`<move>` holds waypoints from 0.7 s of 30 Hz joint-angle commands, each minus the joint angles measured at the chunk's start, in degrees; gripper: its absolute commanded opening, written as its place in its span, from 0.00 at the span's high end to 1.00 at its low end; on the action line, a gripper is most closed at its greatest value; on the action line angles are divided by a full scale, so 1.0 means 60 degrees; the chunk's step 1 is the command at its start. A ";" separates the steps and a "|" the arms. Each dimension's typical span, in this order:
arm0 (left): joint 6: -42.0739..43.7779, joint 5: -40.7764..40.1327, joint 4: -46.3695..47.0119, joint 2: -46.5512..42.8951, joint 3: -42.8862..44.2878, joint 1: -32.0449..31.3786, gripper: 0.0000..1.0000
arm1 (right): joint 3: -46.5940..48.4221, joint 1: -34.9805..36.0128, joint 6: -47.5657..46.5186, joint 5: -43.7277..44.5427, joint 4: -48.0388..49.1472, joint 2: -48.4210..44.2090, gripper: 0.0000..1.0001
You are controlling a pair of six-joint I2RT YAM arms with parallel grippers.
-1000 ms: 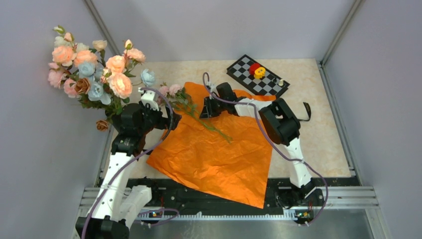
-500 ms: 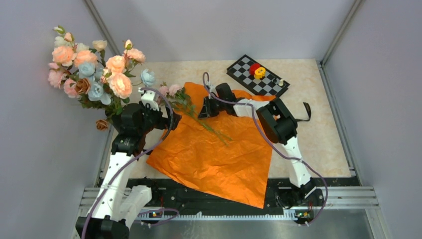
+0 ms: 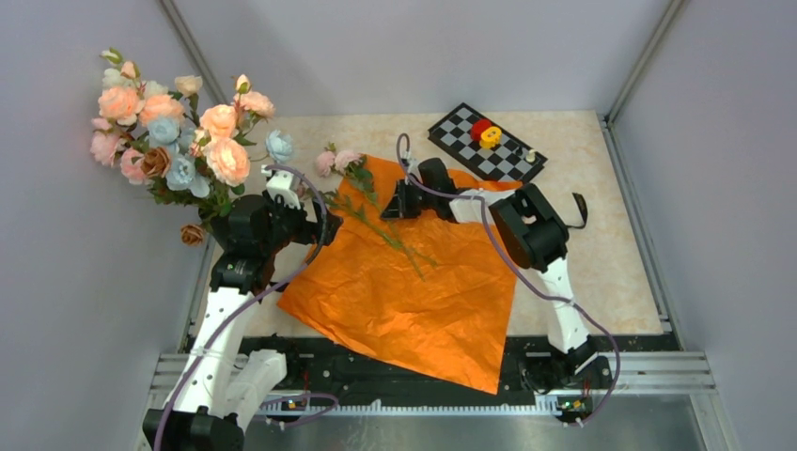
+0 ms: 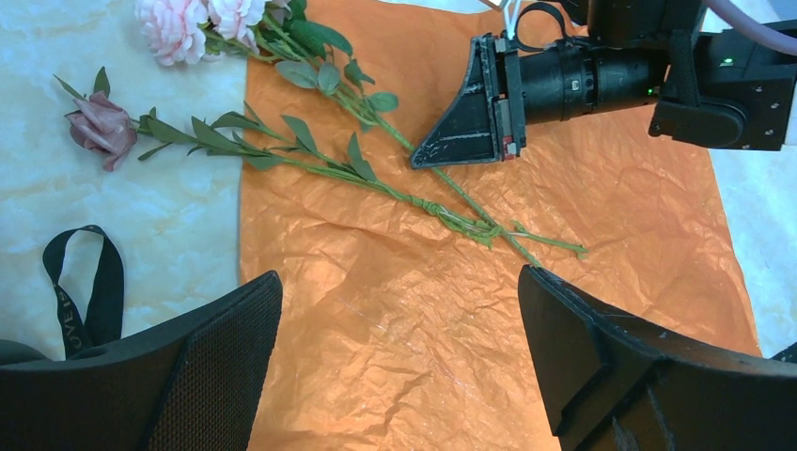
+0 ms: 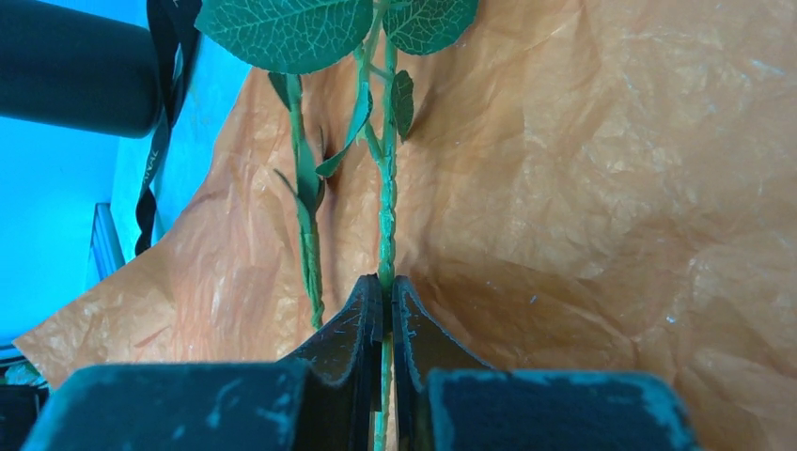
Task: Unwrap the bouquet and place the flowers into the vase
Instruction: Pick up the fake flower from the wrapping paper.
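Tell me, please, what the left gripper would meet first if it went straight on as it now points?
Most likely the paper, near the stems lying on it: the left wrist view shows nothing else but the right gripper ahead of the open left gripper. Depth is unclear, so a stem or the right gripper might come first.

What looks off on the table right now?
The orange paper lies askew, its near corner hanging over the table edge onto the base rail. Nothing looks spilled; the right tool pinches one flower stem lying on it.
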 commanded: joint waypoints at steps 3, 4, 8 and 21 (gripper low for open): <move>0.0106 0.0111 0.0411 -0.0024 -0.0034 -0.0028 0.01 | -0.0722 -0.0125 0.0242 0.0243 0.1471 -0.1479 1.00; 0.0105 0.0115 0.0411 -0.0026 -0.0035 -0.0035 0.01 | -0.0832 -0.0139 0.0232 0.0356 0.1540 -0.1614 1.00; 0.0092 0.0111 0.0411 -0.0072 -0.0034 -0.0036 0.01 | -0.1273 -0.0169 0.0015 0.0895 0.1644 -0.2258 1.00; -0.1120 0.1337 0.0877 -0.0132 0.0077 -0.0048 0.01 | -0.2942 -0.0184 -0.0338 0.1639 0.2486 -0.4595 1.00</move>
